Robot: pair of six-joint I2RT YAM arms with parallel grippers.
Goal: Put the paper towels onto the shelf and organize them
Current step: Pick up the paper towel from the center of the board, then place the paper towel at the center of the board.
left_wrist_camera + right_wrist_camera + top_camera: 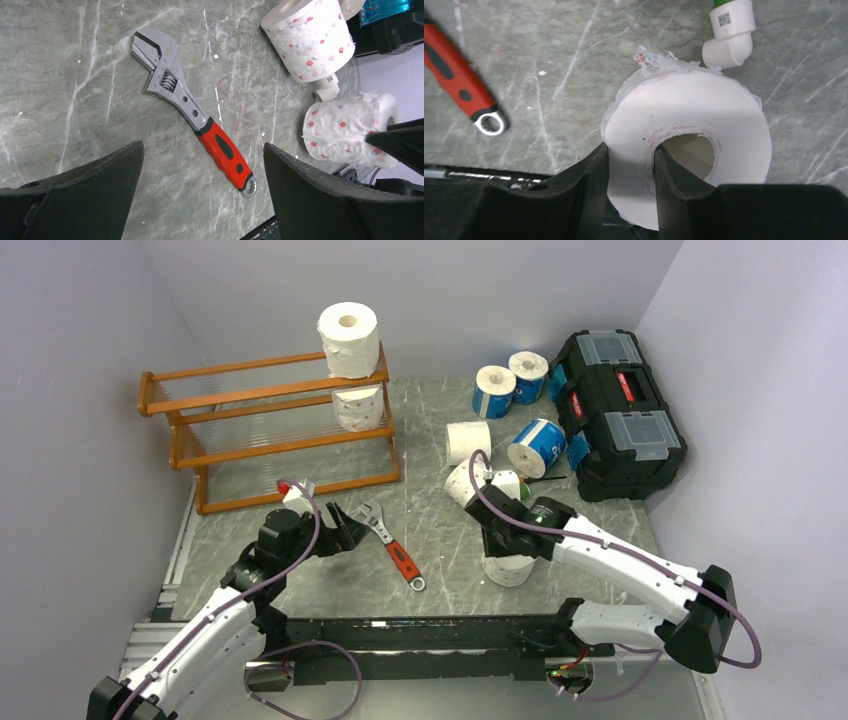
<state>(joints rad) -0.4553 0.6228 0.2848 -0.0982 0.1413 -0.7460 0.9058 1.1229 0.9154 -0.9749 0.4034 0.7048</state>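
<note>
Two paper towels (pixel 349 338) sit at right shelf (pixel 250 395) edge.

Back left on your grey marbled table (pixel 330 585): orange-brown wooden three-tier shelf (pixel 262 393). Plain white paper roll (pixel 349 338) on top tier, right end; red-printed paper roll (pixel 359 407) on tier directly below.
Back right: black plastic toolbox (pixel 615 410).
Between shelf and toolbox: five more rolls, two behind, three before.
Centre front: red-handled steel wrench (pixel 392 543); your left gripper (pixel 345 527) just left of its head.
Right of wrench: upright printed roll (pixel 508 570), your right gripper (pixel 631 160) astride its wall, one finger in core.
</note>
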